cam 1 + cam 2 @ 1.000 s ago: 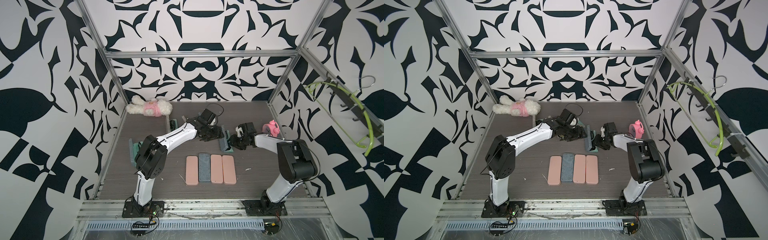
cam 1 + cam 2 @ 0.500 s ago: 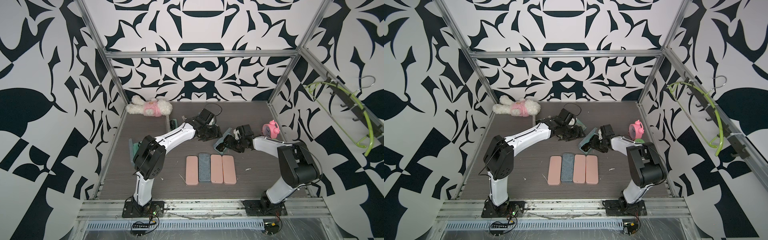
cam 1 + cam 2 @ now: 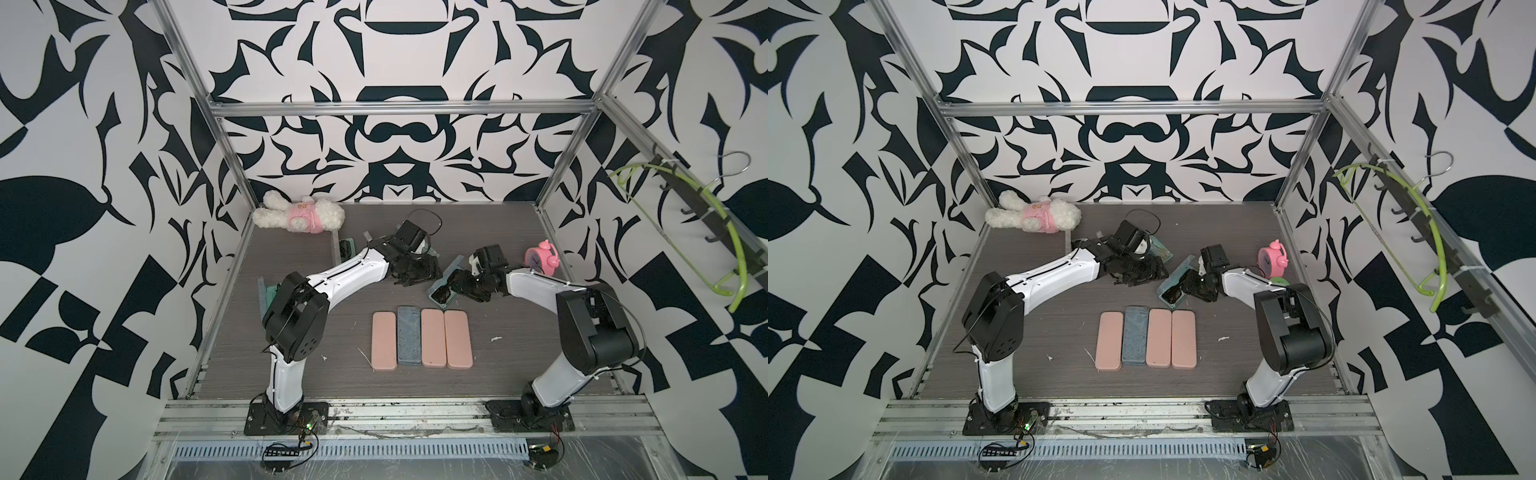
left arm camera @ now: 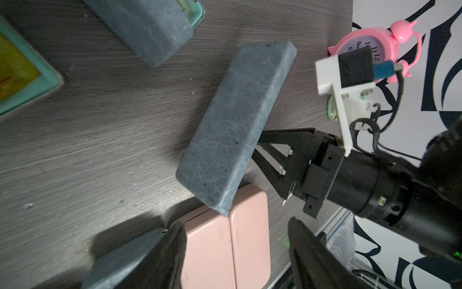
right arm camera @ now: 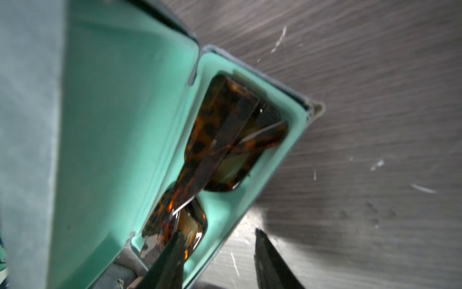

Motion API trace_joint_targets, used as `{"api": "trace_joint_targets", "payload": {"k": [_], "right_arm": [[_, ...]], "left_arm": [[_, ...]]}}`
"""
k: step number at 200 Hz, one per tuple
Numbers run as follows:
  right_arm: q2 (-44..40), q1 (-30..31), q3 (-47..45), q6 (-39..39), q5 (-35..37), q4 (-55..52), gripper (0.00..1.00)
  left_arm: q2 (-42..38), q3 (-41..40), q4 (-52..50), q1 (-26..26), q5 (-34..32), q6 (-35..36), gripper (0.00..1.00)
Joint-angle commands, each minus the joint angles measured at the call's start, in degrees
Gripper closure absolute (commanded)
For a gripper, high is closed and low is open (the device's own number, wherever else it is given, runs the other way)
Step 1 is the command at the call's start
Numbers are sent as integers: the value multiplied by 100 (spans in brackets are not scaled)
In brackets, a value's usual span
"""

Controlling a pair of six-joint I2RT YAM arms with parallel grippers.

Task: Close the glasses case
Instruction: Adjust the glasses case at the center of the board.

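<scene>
The glasses case (image 4: 235, 125) is mottled slate-blue outside and mint-green inside, with tortoiseshell brown-and-amber glasses (image 5: 225, 140) in it. In front of it lie three salmon-pink cases (image 3: 434, 338) and one slate-blue case (image 3: 409, 334). Beside it a bubblegum-pink clock (image 3: 540, 261); far behind it a white plush toy (image 3: 299, 216) in pink. Under it the table (image 3: 332, 374) is dark grey woodgrain, the walls (image 3: 395, 137) black-and-white swirls

I've swung the grey, teal-lined glasses case (image 3: 452, 271) from straight to diagonal on the bench (image 3: 519, 332); right claw (image 3: 457, 286) shifted inward w/ it.
</scene>
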Motion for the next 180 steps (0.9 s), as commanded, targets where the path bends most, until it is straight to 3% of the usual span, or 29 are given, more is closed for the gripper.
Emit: {"api": "trace_joint_targets", "payload": {"k": [1, 110, 180], "right_arm": [[112, 12, 380, -69, 184, -161, 52], [714, 47, 1247, -290, 127, -335, 52], [446, 68, 1252, -440, 145, -471, 52]], "left_arm": [[-319, -149, 47, 37, 0, 77, 31], [-725, -506, 69, 46, -88, 95, 31], [-707, -493, 114, 41, -26, 51, 31]]}}
